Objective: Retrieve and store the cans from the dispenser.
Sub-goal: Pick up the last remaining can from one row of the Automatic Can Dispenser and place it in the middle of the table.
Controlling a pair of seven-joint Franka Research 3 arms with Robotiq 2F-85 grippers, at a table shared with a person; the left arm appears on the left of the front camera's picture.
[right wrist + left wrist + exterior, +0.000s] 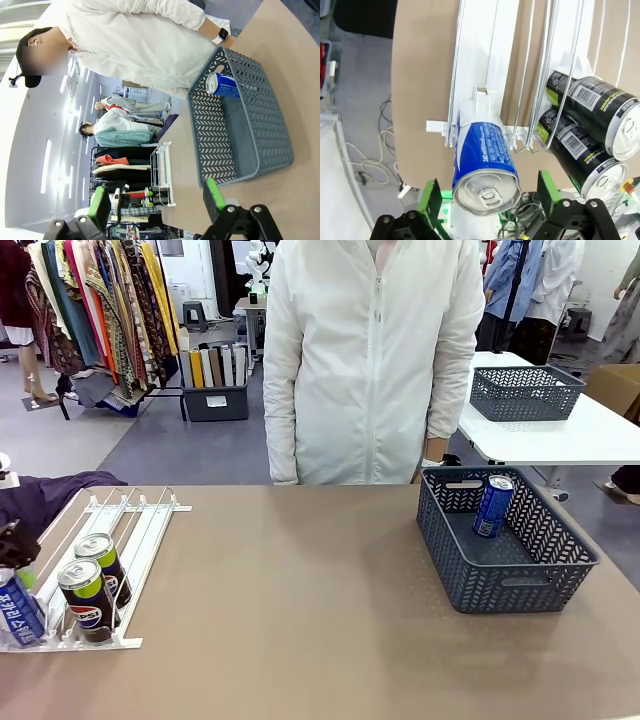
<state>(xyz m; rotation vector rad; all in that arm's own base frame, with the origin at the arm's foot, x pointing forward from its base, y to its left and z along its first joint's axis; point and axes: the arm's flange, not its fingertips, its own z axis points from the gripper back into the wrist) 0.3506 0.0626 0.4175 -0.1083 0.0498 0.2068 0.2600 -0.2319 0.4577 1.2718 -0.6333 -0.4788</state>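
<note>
Left pincer (488, 185): spread wide. One green pad (431, 196) stands on each side of a blue can (482, 160), and a thin gap shows on both sides, so it pinches nothing.
Blue can by the left pincer: it sits at the low end of the outermost lane of the dispenser (485, 60), silver top towards the wrist camera. In the front view it is at the dispenser's near left corner (20, 610).
Black Pepsi cans: two, one behind the other (88, 598) (105, 562), in the lane just beside the blue can's and touching each other.
Dispenser: it lies on the left part of the worktop (300, 600), and the far stretch of its rails (140, 508) is bare.
Right pincer (155, 189): spread, with nothing between its green pads.
Basket (505, 590): dark grey, on the right side of the worktop.
Second blue can (493, 505): inside the basket, upright near its far wall.
Person (370, 360): in a white jacket, standing at the far edge, with one hand just behind the basket.
</note>
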